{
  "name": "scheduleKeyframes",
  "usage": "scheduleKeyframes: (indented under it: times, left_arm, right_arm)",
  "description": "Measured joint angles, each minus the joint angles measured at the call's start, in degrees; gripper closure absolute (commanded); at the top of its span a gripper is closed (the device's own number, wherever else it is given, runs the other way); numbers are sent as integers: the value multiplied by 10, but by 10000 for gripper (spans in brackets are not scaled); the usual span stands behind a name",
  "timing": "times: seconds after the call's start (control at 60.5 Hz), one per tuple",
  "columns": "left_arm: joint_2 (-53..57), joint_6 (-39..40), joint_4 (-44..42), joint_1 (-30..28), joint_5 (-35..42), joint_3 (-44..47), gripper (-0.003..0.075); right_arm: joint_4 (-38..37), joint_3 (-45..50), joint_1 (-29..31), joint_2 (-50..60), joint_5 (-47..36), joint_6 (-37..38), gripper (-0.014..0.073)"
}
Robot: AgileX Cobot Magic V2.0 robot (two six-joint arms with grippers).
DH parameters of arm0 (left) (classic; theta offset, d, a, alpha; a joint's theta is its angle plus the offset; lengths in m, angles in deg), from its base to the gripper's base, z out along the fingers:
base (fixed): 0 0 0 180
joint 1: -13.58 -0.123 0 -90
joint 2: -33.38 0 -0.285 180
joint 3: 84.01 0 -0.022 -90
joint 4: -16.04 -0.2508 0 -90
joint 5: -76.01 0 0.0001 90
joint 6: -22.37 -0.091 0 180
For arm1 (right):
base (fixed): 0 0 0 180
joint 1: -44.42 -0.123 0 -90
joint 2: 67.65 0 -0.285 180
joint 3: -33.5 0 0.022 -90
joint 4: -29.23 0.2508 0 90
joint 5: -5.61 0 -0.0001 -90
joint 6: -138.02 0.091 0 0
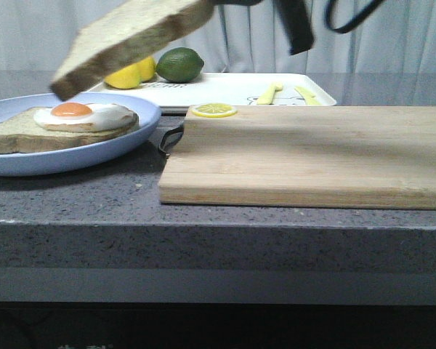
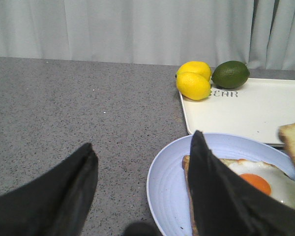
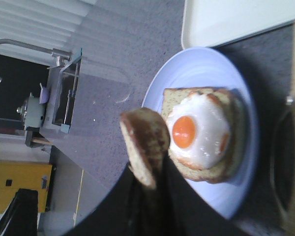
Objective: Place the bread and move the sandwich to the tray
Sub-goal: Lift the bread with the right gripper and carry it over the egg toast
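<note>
Front view | right tool (image 3: 147,196) grips bread (image 1: 131,40) above plate (image 1: 142,138) holding sandwich (image 1: 65,123) | left tool (image 2: 142,196) released

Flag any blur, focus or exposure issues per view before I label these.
Front view: the thick tan brown-crusted bread slice held in the air is soft, near the lens; the wooden cutting board is sharp. Left wrist view: the black left end effector is a dark, featureless blur; the white rectangular tray is crisp. Right wrist view: generally soft, and the fried egg white is near blown out.
</note>
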Motion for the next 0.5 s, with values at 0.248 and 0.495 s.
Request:
scheduleKeyframes:
  times: [0.248,0.495]
  left_arm:
    - [0,0,0,0,0,0,322]
    - [0,0,0,0,0,0,322]
  right_arm:
    - [33,-116,-38,-145,2,-6,641]
    - [46,-136,-38,-194,3,-6,450]
